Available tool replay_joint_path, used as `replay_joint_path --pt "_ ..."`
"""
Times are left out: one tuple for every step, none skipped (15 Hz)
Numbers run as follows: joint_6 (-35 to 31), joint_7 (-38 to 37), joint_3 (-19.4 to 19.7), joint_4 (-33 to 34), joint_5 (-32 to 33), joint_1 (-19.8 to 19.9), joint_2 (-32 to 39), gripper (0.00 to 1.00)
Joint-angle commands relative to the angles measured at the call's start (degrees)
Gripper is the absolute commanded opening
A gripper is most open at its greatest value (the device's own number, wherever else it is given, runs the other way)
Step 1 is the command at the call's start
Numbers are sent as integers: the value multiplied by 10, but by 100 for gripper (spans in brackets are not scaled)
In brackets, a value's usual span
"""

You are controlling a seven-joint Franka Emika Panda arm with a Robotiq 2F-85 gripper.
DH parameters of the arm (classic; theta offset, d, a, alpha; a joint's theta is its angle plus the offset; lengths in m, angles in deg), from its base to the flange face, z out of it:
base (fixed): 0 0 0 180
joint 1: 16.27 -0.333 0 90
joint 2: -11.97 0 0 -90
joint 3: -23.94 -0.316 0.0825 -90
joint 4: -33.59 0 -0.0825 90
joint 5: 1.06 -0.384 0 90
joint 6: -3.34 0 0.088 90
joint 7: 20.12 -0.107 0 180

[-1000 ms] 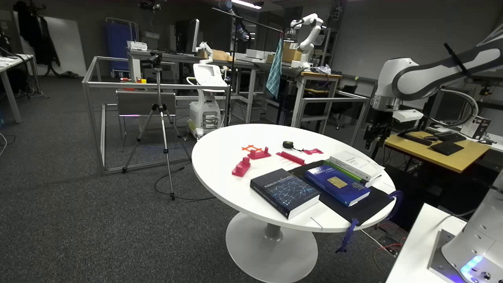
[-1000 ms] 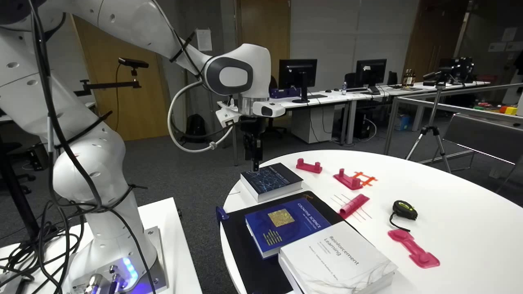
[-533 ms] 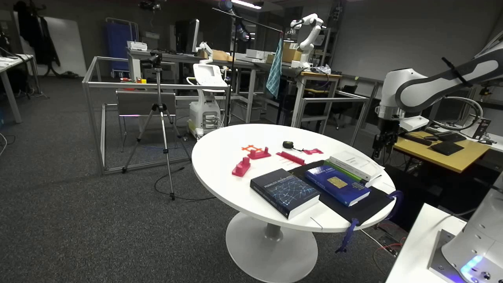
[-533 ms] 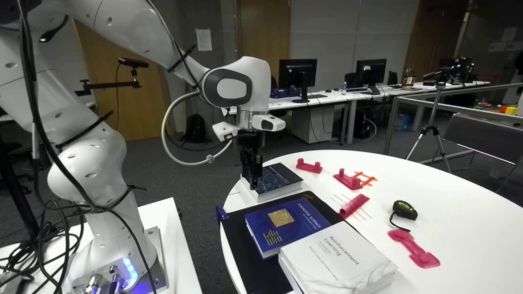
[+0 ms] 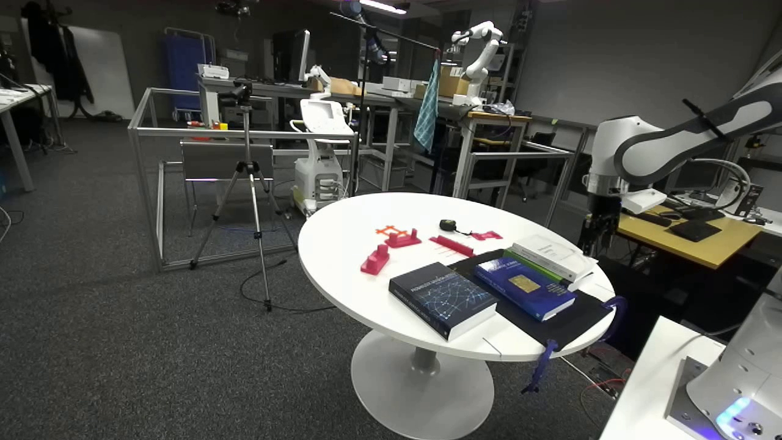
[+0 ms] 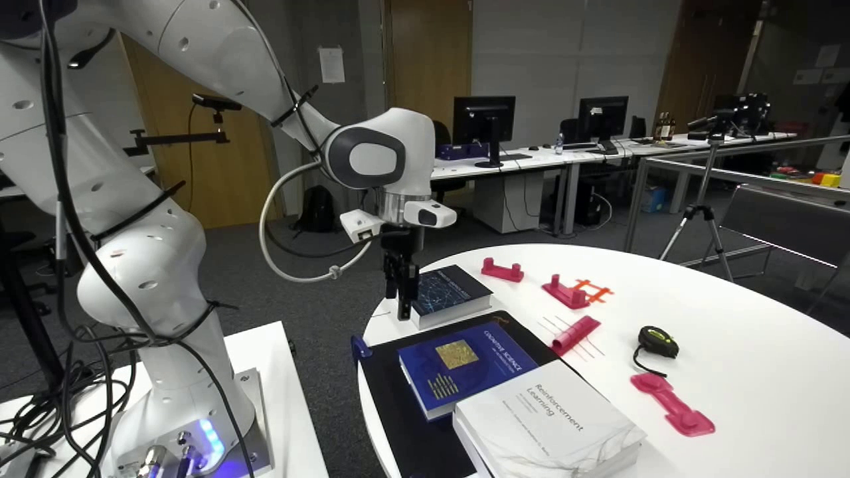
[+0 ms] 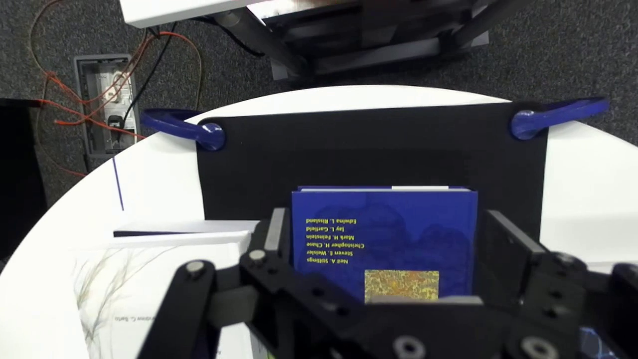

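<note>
Lying flat on a black mat [image 7: 359, 159], the blue book [image 7: 384, 234] shows yellow lettering and a gold square on its cover. Claw [image 7: 395, 229] hangs near it, higher up, pointing down, released: its jaws stand wide apart, framing the ungripped book in the wrist view. Two blue handles [image 7: 179, 128] run from the mat past the edge of the white table [image 5: 354, 220]. White book [image 6: 548, 418], titled Reinforcement Learning, sits just beside the blue one; in an exterior view a green book [image 5: 537, 267] shows beneath it. Dark book [image 6: 446, 293] with a network pattern lies on the opposite side, on the table. Farther out, in both exterior views: a pink rack [image 6: 576, 334] with thin rods, an orange frame [image 6: 599, 290] near a pink bracket [image 6: 566, 295], and a black tape measure [image 6: 658, 341] with its strap trailing. Tripod [image 5: 247, 166] stands on the carpet [image 5: 122, 336], apart from the table.
</note>
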Motion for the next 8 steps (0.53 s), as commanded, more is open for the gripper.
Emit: replay_joint_path --pt "-60 -8 -6 -41 10 0 33 100" --pt "-77 -9 -8 -50 13 0 45 100" --pt "-94 -9 -9 -57 13 0 61 100" --pt "-108 -12 -11 -62 17 0 78 100" --pt "-119 -10 -12 -52 16 -2 103 100" --pt "-141 -8 -12 -57 17 -3 116 100" --pt "-174 -1 -10 -57 17 -5 132 100" --pt "-206 6 -9 -57 16 -7 148 100"
